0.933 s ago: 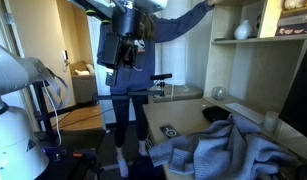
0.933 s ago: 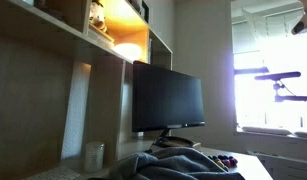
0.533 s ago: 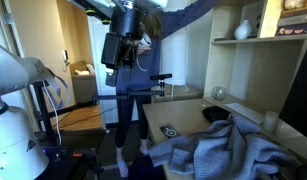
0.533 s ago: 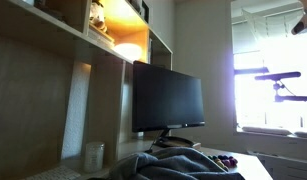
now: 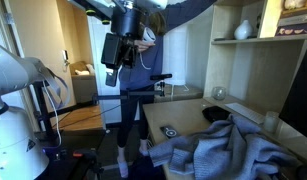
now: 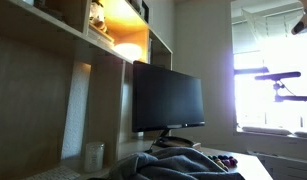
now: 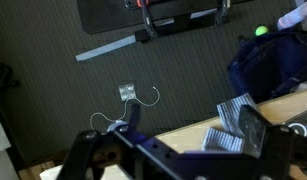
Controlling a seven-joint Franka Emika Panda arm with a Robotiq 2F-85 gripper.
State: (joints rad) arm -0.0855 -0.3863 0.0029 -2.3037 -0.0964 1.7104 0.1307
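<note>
Hovering boxy blk tool point(image 5: 110, 76), rumpled grey cloth point(image 5: 228, 152)

Soft grey cloth point(image 5: 231, 150) heaped on seemingly matt wooden desk point(image 5: 183, 115).

Wood shelving point(image 5: 255, 40) w/ warm-lit niche point(image 6: 125, 45) over pale desk surface point(image 5: 183, 112). Dark monitor point(image 6: 168, 98) nr bright window point(image 6: 268, 70). Dark carpet floor point(image 7: 53, 90) in wrist view.
</note>
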